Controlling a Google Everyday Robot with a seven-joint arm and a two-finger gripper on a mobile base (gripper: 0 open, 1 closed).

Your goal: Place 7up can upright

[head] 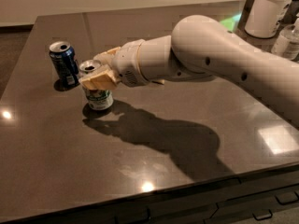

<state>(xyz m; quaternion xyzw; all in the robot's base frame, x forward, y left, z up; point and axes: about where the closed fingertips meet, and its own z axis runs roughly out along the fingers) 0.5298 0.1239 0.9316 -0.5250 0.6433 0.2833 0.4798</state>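
Observation:
The 7up can [99, 100], silvery-white with green markings, stands upright on the dark table [56, 162] at the left. My gripper [95, 70] reaches in from the right and straddles the can's upper part. One tan finger [99, 80] crosses its front and the other lies behind it, and the gripper is opening around the can. The can's open top [88, 66] shows between the fingers.
A dark blue can [64, 63] stands upright just left of and behind the 7up can, close to the gripper. A white jar [267, 10] and a clear bottle [288, 40] stand at the far right corner. My arm [219, 59] spans the table's right half.

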